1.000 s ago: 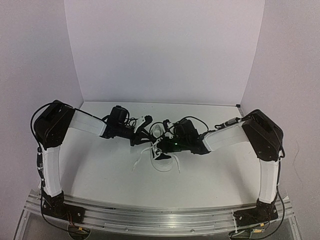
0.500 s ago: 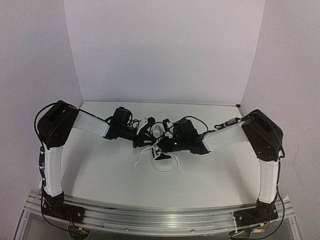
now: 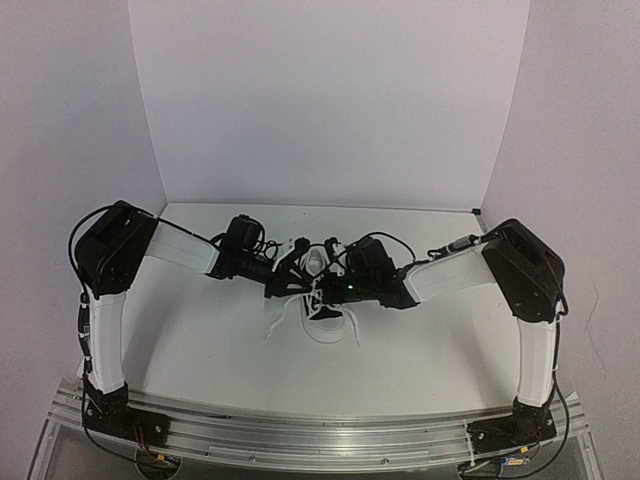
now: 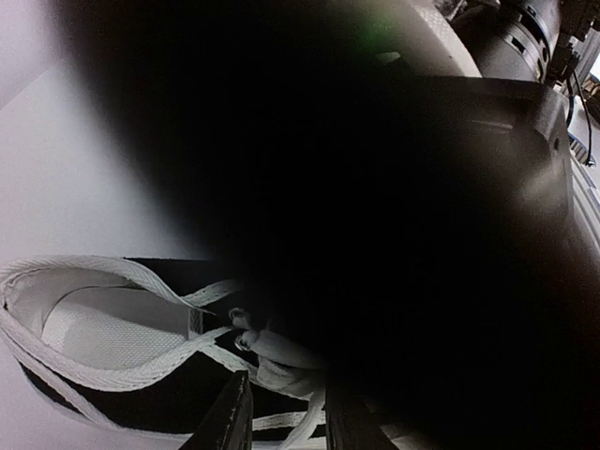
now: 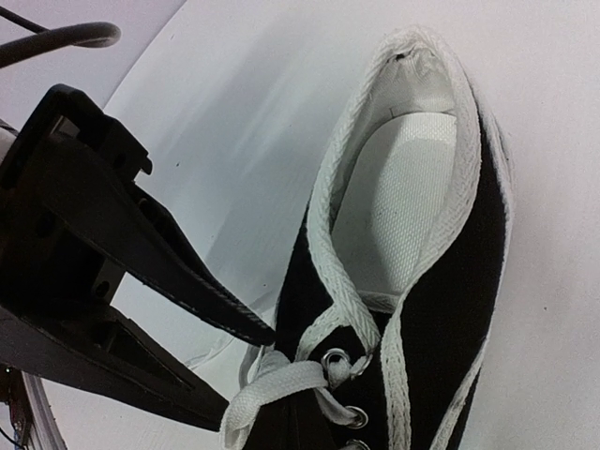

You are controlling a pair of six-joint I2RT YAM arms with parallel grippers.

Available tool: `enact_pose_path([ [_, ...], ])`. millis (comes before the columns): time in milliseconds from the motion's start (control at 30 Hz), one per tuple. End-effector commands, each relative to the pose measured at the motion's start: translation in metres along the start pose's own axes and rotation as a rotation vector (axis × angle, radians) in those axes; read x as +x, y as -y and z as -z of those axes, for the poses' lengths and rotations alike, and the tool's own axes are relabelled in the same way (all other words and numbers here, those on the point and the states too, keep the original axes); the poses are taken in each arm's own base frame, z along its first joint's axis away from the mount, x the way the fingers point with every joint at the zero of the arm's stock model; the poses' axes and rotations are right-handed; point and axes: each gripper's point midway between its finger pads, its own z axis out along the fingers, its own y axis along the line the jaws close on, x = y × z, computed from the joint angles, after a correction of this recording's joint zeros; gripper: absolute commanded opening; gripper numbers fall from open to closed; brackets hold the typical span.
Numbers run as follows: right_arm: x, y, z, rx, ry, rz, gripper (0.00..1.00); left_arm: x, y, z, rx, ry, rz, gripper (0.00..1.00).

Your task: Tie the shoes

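Sitting upright near the middle of the white table (image 3: 200, 345), the small black canvas sneaker with a white rubber toe cap (image 3: 324, 326) lies between the two arms, toe toward their bases. The left gripper (image 4: 288, 392) has its fingers slightly apart, with a bunch of flat white lace (image 5: 274, 382) between them. The right gripper (image 3: 322, 292) is closed over the shoe's laced front; whether it holds anything is hidden.
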Motion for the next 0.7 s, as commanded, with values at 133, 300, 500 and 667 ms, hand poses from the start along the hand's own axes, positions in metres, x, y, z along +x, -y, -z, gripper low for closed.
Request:
enact_pose_path([
  [133, -0.011, -0.015, -0.006, -0.056, 0.029, 0.018, 0.00, -0.009, 0.003, 0.002, 0.013, 0.005, -0.040, 0.19],
  [300, -0.009, -0.017, -0.006, -0.066, 0.023, 0.020, 0.00, -0.010, -0.001, 0.001, 0.002, 0.012, -0.041, 0.15],
  [500, -0.007, -0.019, -0.007, -0.081, 0.013, 0.031, 0.00, -0.010, -0.002, 0.000, -0.002, 0.017, -0.062, 0.20],
  [667, -0.003, -0.021, -0.008, -0.103, -0.005, 0.039, 0.00, -0.011, 0.000, 0.000, 0.006, 0.018, -0.098, 0.21],
])
